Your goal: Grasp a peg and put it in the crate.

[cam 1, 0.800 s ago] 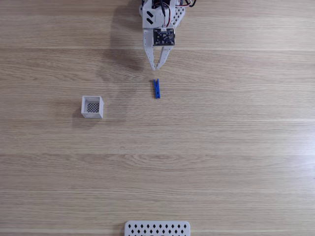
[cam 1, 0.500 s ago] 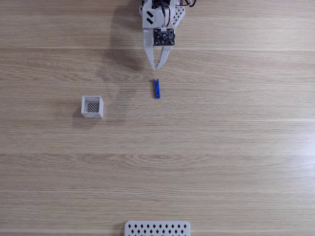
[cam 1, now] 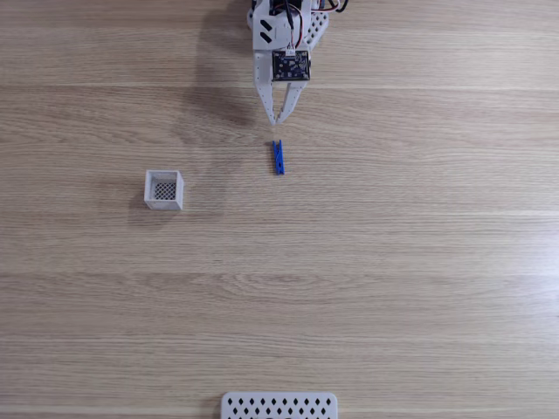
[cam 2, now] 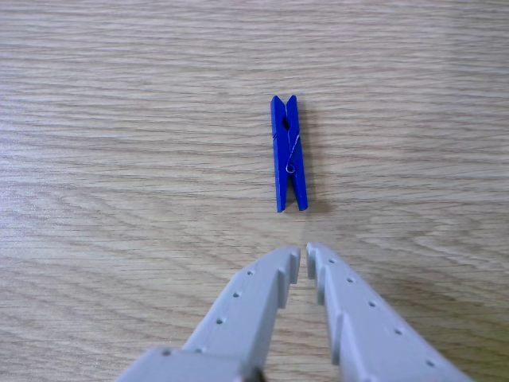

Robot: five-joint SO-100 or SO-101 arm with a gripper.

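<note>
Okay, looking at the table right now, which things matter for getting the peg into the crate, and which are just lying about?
Part of the job:
- blue peg, lying flat on the table
- white crate, to the peg's left in the fixed view
- gripper, tips nearly together, just short of the peg

Just lying about:
- white perforated panel at the bottom edge

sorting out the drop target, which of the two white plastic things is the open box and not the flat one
The crate, left of the peg in the fixed view: raised walls, dotted mesh bottom. The other, the panel at the bottom edge, lies flat with diamond holes.
</note>
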